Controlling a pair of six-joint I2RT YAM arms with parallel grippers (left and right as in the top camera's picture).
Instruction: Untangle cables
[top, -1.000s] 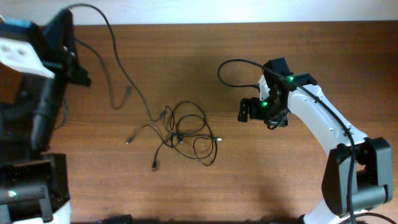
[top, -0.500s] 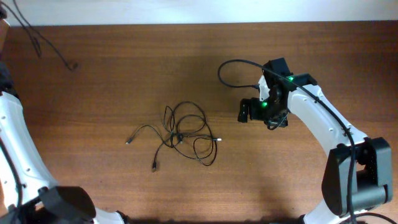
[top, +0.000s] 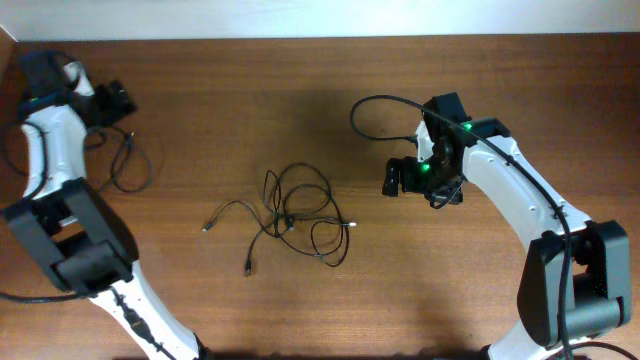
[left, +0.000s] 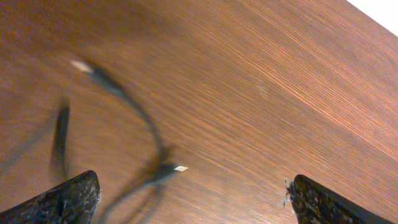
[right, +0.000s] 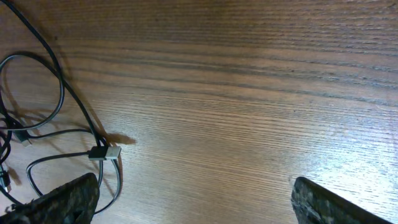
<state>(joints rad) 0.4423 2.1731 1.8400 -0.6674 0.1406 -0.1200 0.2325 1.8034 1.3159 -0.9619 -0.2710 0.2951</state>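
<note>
Wooden table (top: 450, 290), tangled cables (top: 290, 215); blurred cord (left: 142, 117), perhaps another, near left fingers (left: 68, 199)

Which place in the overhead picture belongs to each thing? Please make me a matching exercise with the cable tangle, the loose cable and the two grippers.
Things:
1. cable tangle
2. loose cable
3. left gripper
4. right gripper

Places on the table:
A. the upper left corner
B. the middle
C. right of the middle, apart from the tangle
D. the left side, just below the gripper in the corner

Pairs: 1-B, 2-D, 3-A, 4-C
</note>
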